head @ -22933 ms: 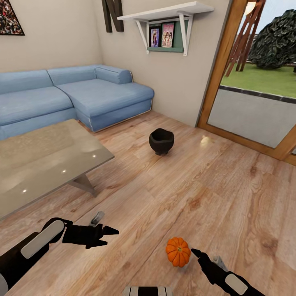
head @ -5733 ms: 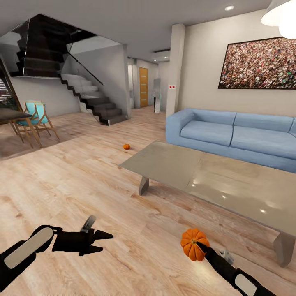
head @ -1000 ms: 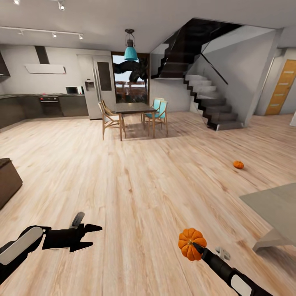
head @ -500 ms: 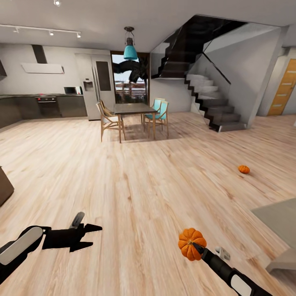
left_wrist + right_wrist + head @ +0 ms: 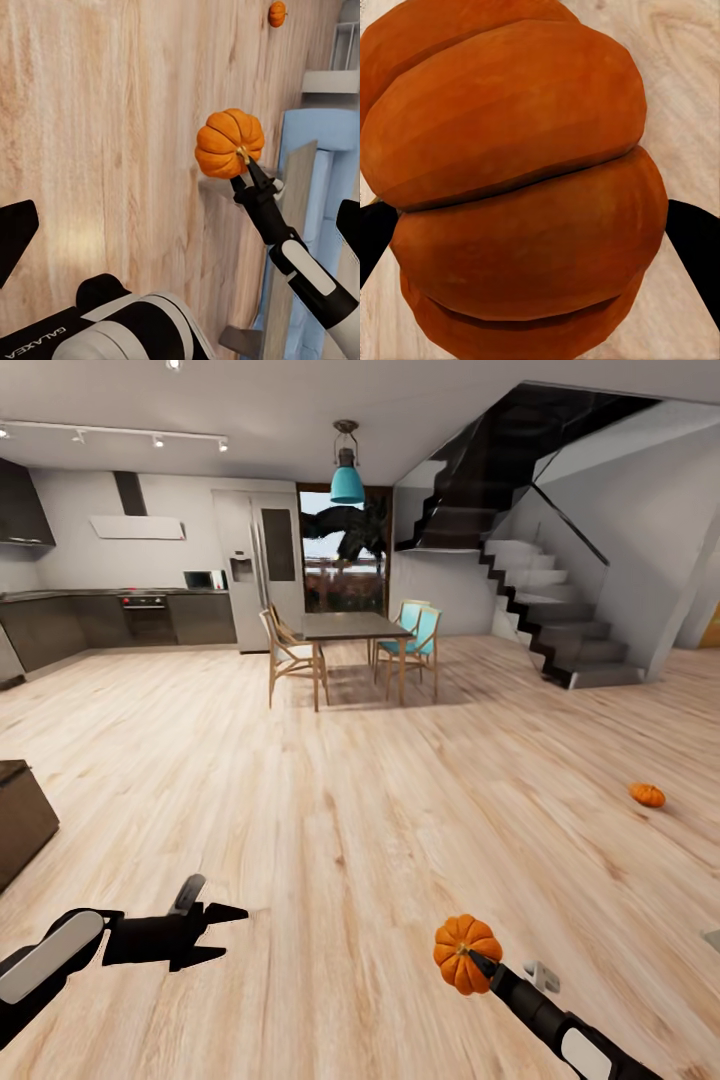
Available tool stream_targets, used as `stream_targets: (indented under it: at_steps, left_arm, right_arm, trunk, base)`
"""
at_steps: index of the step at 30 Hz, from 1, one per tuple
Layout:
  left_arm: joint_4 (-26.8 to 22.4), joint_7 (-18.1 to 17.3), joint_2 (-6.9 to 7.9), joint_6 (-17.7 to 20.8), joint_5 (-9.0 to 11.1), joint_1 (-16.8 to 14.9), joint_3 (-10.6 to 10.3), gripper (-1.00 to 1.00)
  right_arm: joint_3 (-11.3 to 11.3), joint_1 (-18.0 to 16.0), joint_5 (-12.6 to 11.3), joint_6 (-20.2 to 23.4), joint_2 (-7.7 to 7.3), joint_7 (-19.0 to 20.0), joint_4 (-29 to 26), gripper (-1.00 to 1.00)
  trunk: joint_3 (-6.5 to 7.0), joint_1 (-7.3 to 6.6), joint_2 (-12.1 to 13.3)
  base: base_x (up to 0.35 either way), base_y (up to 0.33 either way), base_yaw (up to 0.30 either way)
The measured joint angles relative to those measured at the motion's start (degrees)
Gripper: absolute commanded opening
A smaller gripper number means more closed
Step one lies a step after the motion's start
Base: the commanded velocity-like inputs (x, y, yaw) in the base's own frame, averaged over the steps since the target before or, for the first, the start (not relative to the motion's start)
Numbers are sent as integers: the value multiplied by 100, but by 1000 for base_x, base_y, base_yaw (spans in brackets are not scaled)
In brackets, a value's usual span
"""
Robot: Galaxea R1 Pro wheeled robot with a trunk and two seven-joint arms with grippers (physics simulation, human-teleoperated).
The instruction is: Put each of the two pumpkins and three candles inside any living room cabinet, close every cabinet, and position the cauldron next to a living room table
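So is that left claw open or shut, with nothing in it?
Open and empty. The left gripper has its black fingers spread apart over bare wood floor, while the right gripper carries a pumpkin.

Looked like an open-plan home, rendered in simulation. Had pale wood plank floor running throughout. Held a kitchen along the far wall: dark cabinets, oven, hood, tall fridge. Kept a dining table with wooden and teal chairs under a teal pendant lamp, before a glass door giving onto greenery. Rose at the right by a dark staircase with a glass side. Showed track lights on the ceiling and, in the left wrist view, a blue sofa.
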Motion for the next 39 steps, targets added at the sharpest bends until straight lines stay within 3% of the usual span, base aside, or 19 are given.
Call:
stream_targets:
  at_steps: [39]
  left_arm:
    - [3,19,-1,-5,-5,-2,70,100]
  right_arm:
    - [2,2,-2,-8,-1,-7,-2,-100]
  trunk:
    - [0,0,0]
  base:
    - [311,116,6]
